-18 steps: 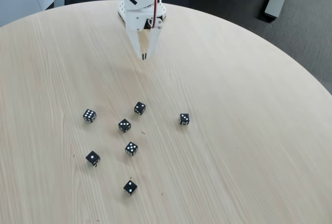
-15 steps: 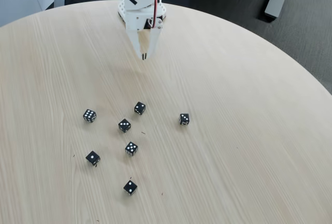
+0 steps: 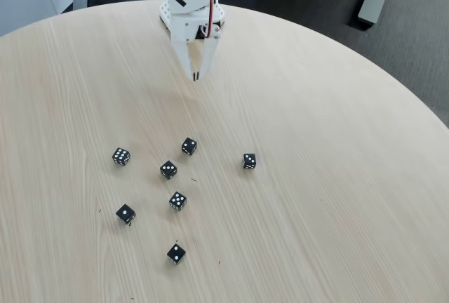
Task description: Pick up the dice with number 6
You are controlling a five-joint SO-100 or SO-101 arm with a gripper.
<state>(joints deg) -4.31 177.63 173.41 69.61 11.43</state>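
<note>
The hand (image 3: pixel 196 76) hangs above the far part of the round wooden table (image 3: pixel 337 163), with its white fingers drawn together to a point aimed down at the surface. No gap is visible between the tips and nothing is held, so the hand is clenched and empty. This pose keeps the arm well clear of the dice and leaves all of them unobstructed in the fixed view.

Seven small black dice lie scattered on the near half of the table, well apart from the hand and separated from each other. The dice with number 6 (image 3: pixel 121 156) sits at the left edge of the group, farthest left of the upper row. Its top face shows two rows of three white pips, although at this size the count is a best reading rather than a certainty. Its nearest neighbour is another die (image 3: pixel 168 170) to its right, with open table between them, so the fingers should have room on either side.

Judgement: the pick is not yet begun. The next move calls for spreading the fingers, travelling toward the camera and to the left, then descending to straddle the target. The main risk is selecting the five-pip die (image 3: pixel 177 201), which looks similar.
</note>
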